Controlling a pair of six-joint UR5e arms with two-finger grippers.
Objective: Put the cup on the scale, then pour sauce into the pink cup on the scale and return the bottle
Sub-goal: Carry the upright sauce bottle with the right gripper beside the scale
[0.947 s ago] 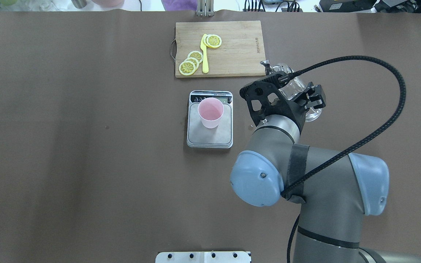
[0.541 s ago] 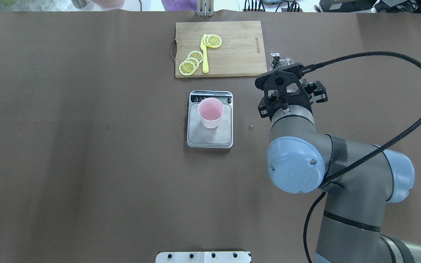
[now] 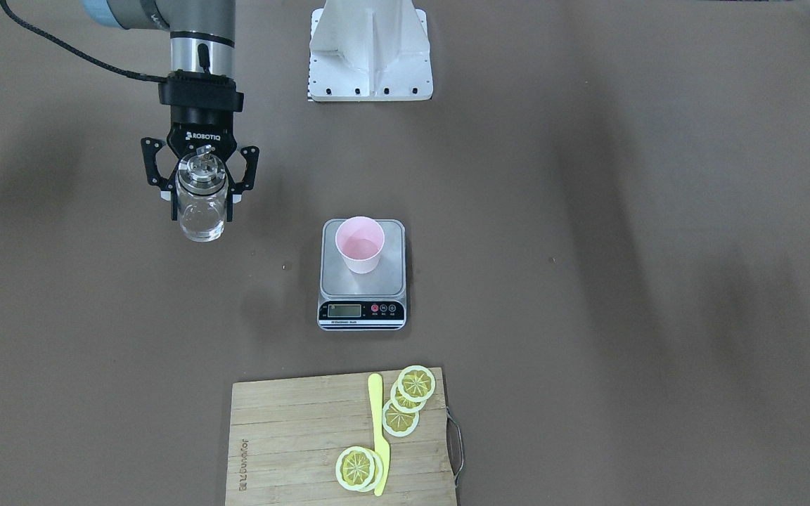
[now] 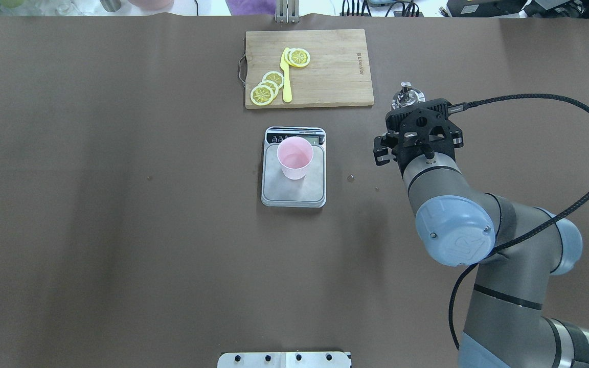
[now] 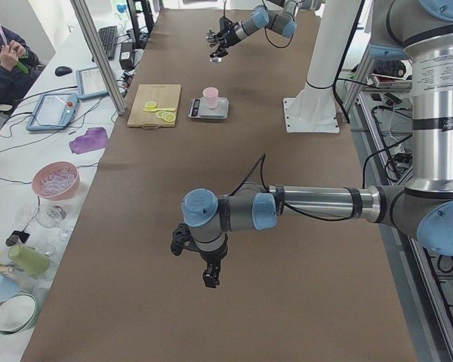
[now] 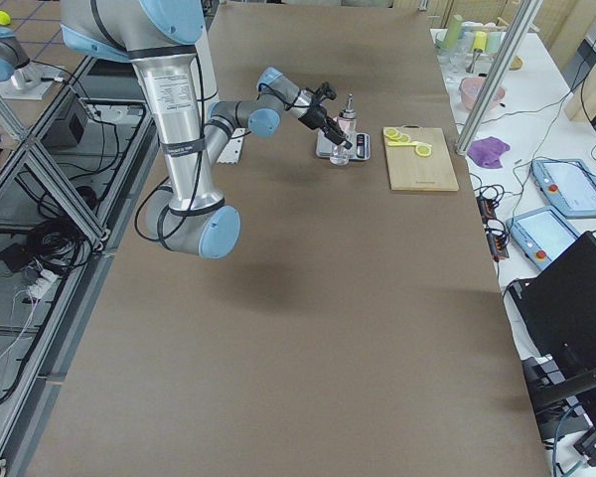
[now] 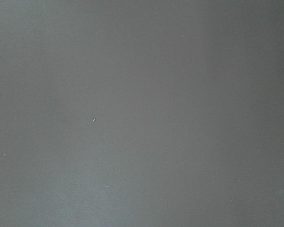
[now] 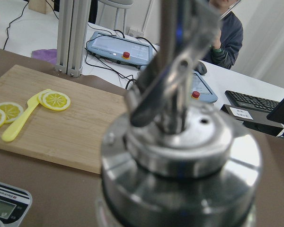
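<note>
Right gripper (image 3: 201, 195), clamped on the upright bottle (image 3: 201, 219), hangs well apart from the cup (image 3: 360, 244); best lowered straight, released only once seated.

Robotics lab: aluminium frame (image 8: 73, 35), teach pendants (image 8: 116, 47), keyboard (image 8: 251, 100).

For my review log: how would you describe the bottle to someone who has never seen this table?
Find the wooden cutting board with lemon slices; nearer the robot sits a silver kitchen scale carrying a pale pink plastic cup. To the robot's right of the scale, the right gripper holds a small clear glass bottle: unlike the opaque cup, see-through and topped by a shiny metal spout.
</note>
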